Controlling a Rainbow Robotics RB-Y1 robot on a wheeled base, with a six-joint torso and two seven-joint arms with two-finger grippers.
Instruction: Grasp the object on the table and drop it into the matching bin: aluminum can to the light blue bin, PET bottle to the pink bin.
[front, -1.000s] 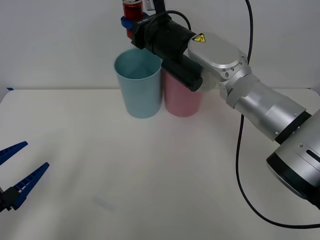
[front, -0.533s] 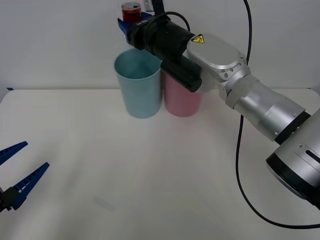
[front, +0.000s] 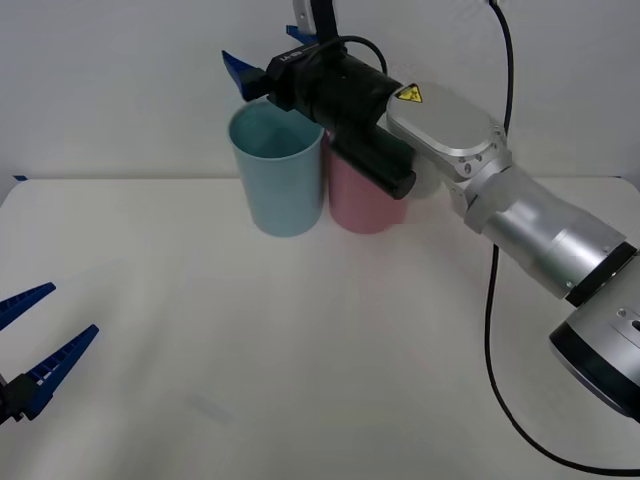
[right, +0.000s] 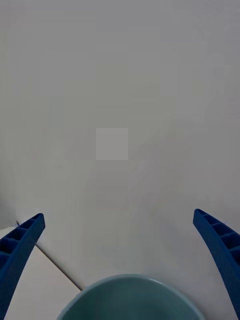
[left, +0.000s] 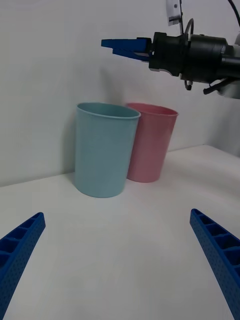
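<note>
A: Nearest us, our left claw (front: 30, 350) hangs well above the counter (front: 300, 350), fingers spread, holding nothing. And the right?

B: Our right claw (front: 262, 62) sits just above the light blue bin (front: 278, 170), fingers wide apart and empty; the pink bin (front: 360, 195) touches that bin, on the arm's side. We can't see the aluminum can; we judge it's inside the bin below.

A: It should be light, thin-walled, slick: one to grip mid-body, gently.
</note>
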